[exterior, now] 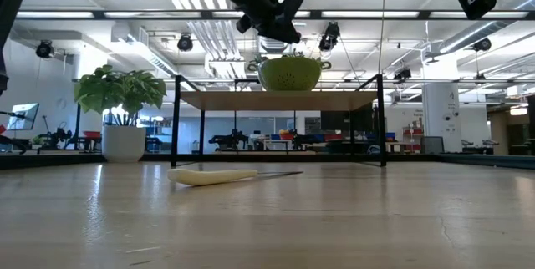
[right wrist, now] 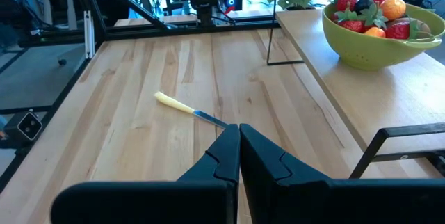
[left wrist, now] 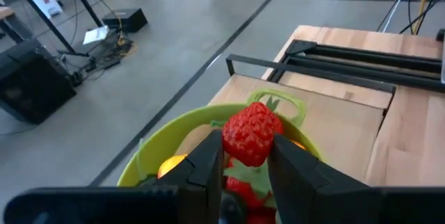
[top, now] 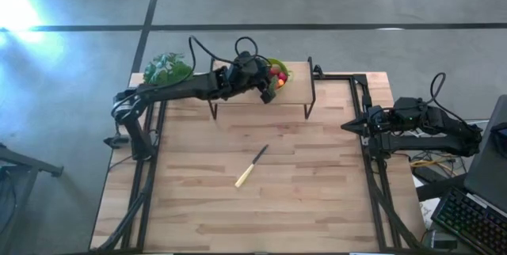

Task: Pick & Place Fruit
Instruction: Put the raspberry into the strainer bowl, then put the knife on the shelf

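The left hand (left wrist: 243,165) grips a red strawberry (left wrist: 249,133) between its two dark fingers (left wrist: 208,161), holding it just above a green bowl (left wrist: 156,151) on the raised wooden shelf (top: 293,89) at the tabletop's far edge. The berry sits upright in the grasp, long axis vertical, leafy cap up, away from the bowl. Inside the bowl lies the rest of the fruit (right wrist: 372,15) (red strawberries, a dark berry, orange pieces, one brownish ball). A leafy potted plant (top: 166,68) stands at the shelf's left end. A pale-handled knife (top: 251,166) lies diagonally on the tabletop (top: 238,215), mid-surface. The right hand (right wrist: 238,147), fingers clenched together and empty, waits at the right edge.
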Action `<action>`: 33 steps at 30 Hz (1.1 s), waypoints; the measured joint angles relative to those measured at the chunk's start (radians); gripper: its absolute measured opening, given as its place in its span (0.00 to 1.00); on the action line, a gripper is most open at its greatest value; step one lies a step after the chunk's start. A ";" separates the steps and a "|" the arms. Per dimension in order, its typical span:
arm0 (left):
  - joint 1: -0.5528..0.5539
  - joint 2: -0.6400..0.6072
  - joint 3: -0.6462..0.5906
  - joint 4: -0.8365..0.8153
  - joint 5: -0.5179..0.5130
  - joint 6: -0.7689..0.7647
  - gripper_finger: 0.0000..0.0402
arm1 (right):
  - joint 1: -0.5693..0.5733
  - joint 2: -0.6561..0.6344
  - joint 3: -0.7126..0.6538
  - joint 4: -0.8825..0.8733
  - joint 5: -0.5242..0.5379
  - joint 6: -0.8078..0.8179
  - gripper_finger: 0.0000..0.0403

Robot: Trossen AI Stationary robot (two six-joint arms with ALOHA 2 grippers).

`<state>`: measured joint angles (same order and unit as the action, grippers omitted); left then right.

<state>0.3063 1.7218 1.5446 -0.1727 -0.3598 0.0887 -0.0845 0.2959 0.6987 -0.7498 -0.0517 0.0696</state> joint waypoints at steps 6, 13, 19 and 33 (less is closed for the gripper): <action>0.014 0.000 0.000 0.003 -0.002 0.008 0.25 | 0.000 0.000 0.000 0.000 0.000 0.000 0.02; 0.015 0.009 -0.007 0.014 -0.001 0.009 0.25 | 0.000 0.000 0.000 0.000 0.000 0.000 0.02; 0.015 0.009 -0.009 0.015 -0.002 0.013 0.25 | 0.000 0.000 0.000 0.000 0.000 0.000 0.02; 0.015 0.009 -0.010 0.004 -0.002 0.042 0.48 | 0.000 0.000 0.000 0.000 0.000 0.000 0.02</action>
<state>0.3214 1.7309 1.5349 -0.1692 -0.3614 0.1310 -0.0848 0.2960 0.6989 -0.7496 -0.0517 0.0696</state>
